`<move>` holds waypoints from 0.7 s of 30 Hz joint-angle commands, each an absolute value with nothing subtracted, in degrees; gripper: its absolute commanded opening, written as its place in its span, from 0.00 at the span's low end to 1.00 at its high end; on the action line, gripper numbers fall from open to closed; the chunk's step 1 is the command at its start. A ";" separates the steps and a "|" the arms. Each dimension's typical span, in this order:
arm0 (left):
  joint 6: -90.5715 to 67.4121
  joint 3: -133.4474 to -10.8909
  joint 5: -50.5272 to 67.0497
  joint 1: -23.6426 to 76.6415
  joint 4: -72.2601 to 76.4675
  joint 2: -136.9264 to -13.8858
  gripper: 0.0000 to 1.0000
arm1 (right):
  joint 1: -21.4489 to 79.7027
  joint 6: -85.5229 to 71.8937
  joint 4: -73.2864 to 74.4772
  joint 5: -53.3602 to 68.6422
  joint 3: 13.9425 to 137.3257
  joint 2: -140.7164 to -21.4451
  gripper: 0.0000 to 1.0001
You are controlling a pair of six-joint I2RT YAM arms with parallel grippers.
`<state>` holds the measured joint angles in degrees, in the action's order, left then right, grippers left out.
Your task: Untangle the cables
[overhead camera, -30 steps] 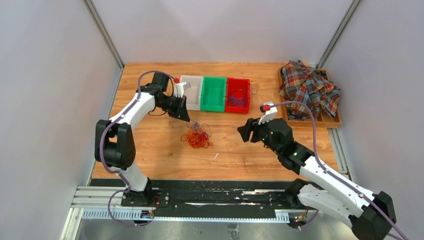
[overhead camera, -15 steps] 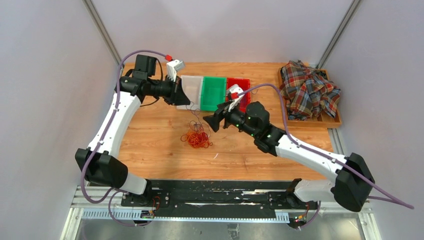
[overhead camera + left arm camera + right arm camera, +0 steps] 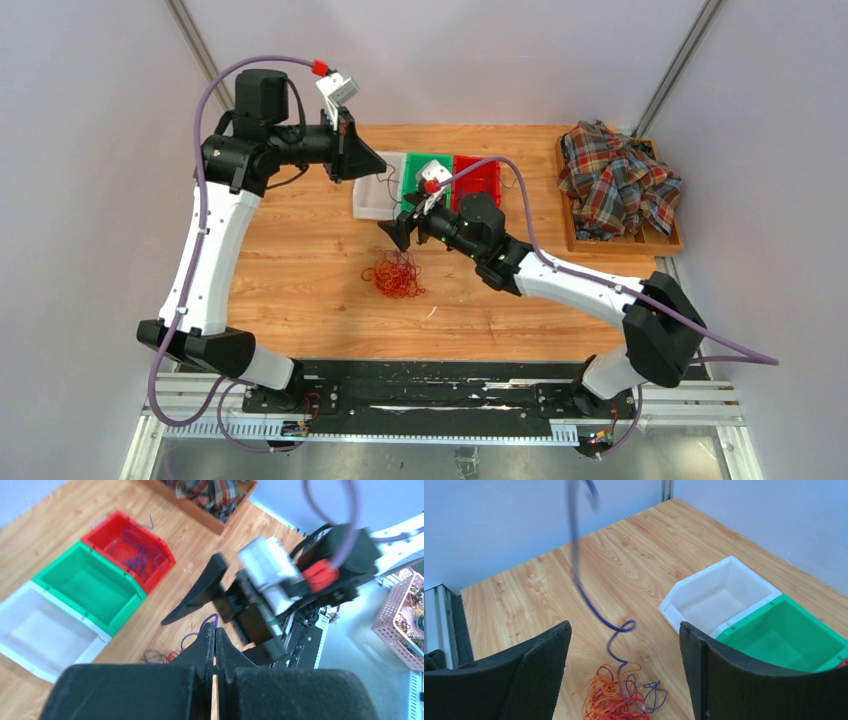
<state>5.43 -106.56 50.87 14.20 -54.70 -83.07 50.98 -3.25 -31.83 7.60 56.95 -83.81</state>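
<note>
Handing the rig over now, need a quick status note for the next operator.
Grippers: the left gripper is shut on a purple cable and raised high. The right gripper is open, with a finger on either side of that cable.
Things: the cable runs down into the bunch, where red, orange and purple strands are tangled.
Done: some purple cables lie in the red bin.
Left: pull this cable free, then separate the rest.

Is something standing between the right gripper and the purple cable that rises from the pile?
No, nothing visible. The purple cable rises from the pile right in front of the right gripper, whose jaws stand open.
</note>
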 commanded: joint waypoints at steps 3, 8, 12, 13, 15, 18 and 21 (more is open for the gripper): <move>3.57 -117.90 57.06 14.68 -54.94 -81.52 0.00 | 51.42 -4.13 -37.71 3.62 59.21 -89.61 0.74; 2.97 -128.35 55.78 14.68 -54.85 -83.34 0.00 | 51.46 -5.53 -39.70 3.78 59.43 -92.78 0.70; 0.04 -138.33 55.15 14.67 -54.84 -86.52 0.00 | 51.50 -7.04 -40.76 4.29 59.13 -94.45 0.66; -0.60 -140.58 54.81 14.68 -54.84 -87.24 0.00 | 51.50 -7.44 -41.21 4.56 58.87 -94.82 0.65; -1.49 -143.84 53.99 14.68 -53.88 -88.23 0.00 | 51.65 -8.27 -42.07 4.66 58.15 -95.52 0.64; -3.90 -143.30 52.03 14.68 -48.20 -86.48 0.00 | 51.91 -9.59 -42.97 4.58 56.71 -96.79 0.63; -8.35 -137.94 50.43 14.68 -37.09 -82.78 0.00 | 52.35 -10.48 -43.86 4.30 55.32 -98.10 0.62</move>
<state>-1.83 -141.78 53.01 14.39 -49.74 -86.15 51.13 -8.25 -40.49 4.73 57.21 -96.14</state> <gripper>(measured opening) 0.011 0.625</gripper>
